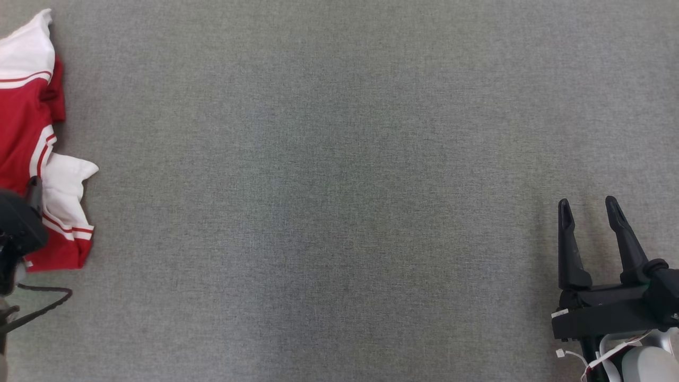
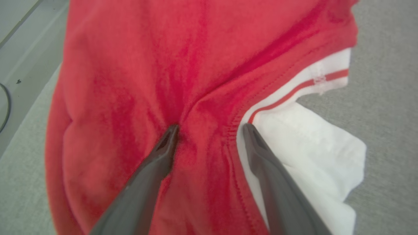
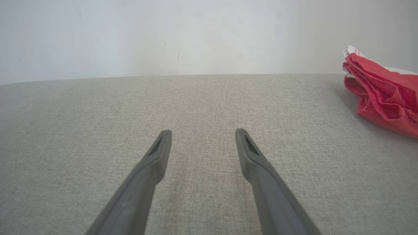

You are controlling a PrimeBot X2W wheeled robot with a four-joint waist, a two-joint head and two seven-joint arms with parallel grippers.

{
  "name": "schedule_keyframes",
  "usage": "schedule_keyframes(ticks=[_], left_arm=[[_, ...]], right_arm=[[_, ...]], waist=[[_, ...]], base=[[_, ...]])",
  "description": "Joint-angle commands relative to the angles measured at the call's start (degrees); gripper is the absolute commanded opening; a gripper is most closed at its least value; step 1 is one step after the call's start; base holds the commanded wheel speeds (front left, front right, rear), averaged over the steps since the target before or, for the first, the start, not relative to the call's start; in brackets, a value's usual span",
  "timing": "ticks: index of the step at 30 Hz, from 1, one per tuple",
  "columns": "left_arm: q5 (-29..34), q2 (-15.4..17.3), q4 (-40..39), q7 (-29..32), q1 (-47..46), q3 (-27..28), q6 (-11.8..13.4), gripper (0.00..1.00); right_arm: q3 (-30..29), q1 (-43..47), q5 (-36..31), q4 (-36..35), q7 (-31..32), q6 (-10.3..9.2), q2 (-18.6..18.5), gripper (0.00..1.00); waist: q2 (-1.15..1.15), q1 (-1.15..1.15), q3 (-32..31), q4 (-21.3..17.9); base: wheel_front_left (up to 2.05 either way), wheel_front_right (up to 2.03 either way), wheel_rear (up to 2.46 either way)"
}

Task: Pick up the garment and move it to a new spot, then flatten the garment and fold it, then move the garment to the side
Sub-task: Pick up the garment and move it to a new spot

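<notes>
Spread open on the soft, probably light garment (image 2: 130, 65), the left end effector (image 2: 209, 130) should pinch the red fold; the right end effector (image 1: 588, 204) hangs released.

Head overhead, wrists low, garment (image 1: 24, 111) shared

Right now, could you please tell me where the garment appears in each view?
Head view: garment at the left edge.
Left wrist view: centre and left, at the left gripper tips.
Right wrist view: right edge, above the middle.
Shared landmark: the grey surface beneath it.
</notes>
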Motion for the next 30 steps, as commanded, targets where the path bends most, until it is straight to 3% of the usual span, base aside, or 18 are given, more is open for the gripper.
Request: schedule_keyframes(ticks=[1, 3, 4, 5, 17, 24, 30], left_arm=[[0.0, -0.2, 0.8, 0.4, 0.9, -0.5, 0.1, 1.00], [-0.7, -0.1, 1.9, 0.6, 1.7, -1.1, 0.1, 1.00], [-0.5, 0.0, 2.1, 0.1, 1.9, -1.6, 0.1, 0.73], [-0.6, 0.3, 2.4, -1.0, 2.0, -1.6, 0.1, 0.00], [3.5, 2.4, -0.7, -20.4, -5.3, -3.0, 1.0, 0.00], [5.3, -0.2, -7.2, -21.7, -11.4, -7.5, 0.3, 0.00], [4.2, -4.8, -15.7, -18.0, -14.8, -12.1, 0.0, 0.00]], right_arm=[[0.1, 0.0, 0.1, 0.1, 0.0, -0.14, 0.2, 1.00], [0.4, -0.2, 0.0, 0.2, 0.1, -0.14, 0.4, 1.00], [0.4, -0.4, 0.0, 0.3, 0.1, -0.14, 0.4, 1.00], [0.3, -0.6, 0.1, 0.4, 0.1, -0.14, 0.4, 1.00], [0.6, 0.5, 1.1, 4.2, -2.0, -0.14, 2.1, 1.00], [2.1, 0.1, 2.0, 8.7, -4.0, -0.14, 3.9, 1.00], [3.6, -0.2, 3.2, 13.3, -5.6, -0.14, 5.3, 1.00]], waist=[[0.00, 0.01, -0.1, -0.1], [0.00, 0.01, -0.1, -0.4], [0.00, 0.01, -0.2, -0.5], [0.00, 0.01, -0.3, -0.6], [0.00, 0.01, -5.7, -0.3], [0.00, 0.01, -10.0, -1.6], [0.00, 0.01, -13.4, -6.1]], base=[[0.00, 0.00, 0.00], [0.00, 0.00, 0.00], [0.00, 0.00, 0.00], [0.00, 0.00, 0.00], [0.00, 0.00, 0.00], [0.00, 0.00, 0.00], [0.00, 0.00, 0.00]])
